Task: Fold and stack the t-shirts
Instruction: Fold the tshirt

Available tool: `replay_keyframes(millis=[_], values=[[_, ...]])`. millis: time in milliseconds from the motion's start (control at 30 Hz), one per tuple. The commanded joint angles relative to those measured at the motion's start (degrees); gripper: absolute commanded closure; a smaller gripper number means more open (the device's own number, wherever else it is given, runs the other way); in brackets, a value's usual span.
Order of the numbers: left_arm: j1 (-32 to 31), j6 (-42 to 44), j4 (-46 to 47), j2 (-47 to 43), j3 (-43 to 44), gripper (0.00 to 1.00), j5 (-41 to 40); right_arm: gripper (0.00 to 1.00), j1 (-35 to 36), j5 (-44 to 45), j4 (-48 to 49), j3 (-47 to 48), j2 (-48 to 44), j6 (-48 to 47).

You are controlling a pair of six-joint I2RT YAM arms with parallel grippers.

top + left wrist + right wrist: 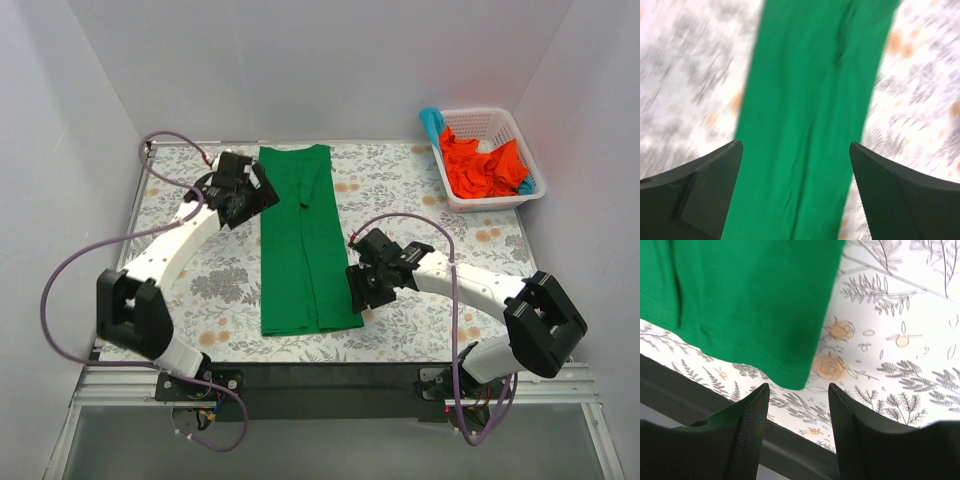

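Note:
A bright green t-shirt lies flat on the floral table, folded lengthwise into a long strip running from the far edge to the near edge. My left gripper is open and empty, just above the strip's far left edge; the blurred left wrist view shows the green cloth between the wide-open fingers. My right gripper is open and empty beside the strip's near right corner, not touching it. Orange-red t-shirts and a teal-blue one lie crumpled in the basket.
A white plastic lattice basket stands at the far right corner of the table. The floral tablecloth covers the table, with a dark near edge close below the right gripper. White walls enclose the left, far and right sides.

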Motion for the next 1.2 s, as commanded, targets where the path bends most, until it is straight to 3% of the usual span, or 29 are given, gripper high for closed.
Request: replay_keyframes(millis=[0, 233, 733, 900, 1167], values=[[-1.58, -2.92, -7.03, -11.27, -14.45, 0.12, -0.32, 0.43, -0.44, 0.08, 3.03, -2.87, -2.69, 3.23], [-4.66, -8.89, -11.96, -24.40, -33.19, 0.14, 6.79, 0.48, -0.44, -3.18, 9.98, -7.54, -0.94, 5.42], [-8.35, -11.44, -15.74, -25.21, -38.74, 0.21, 7.59, 0.51, -0.35, -3.27, 12.36, -9.73, 3.46, 6.48], [-11.43, -13.37, -14.86, -23.71, -40.06, 0.21, 8.03, 0.59, 0.00, -5.81, 12.36, -11.23, 3.72, 6.66], [-13.45, -14.26, -13.55, -21.78, -40.94, 0.26, 6.45, 0.62, 0.00, -6.17, 12.10, -11.58, 3.02, 6.39]])
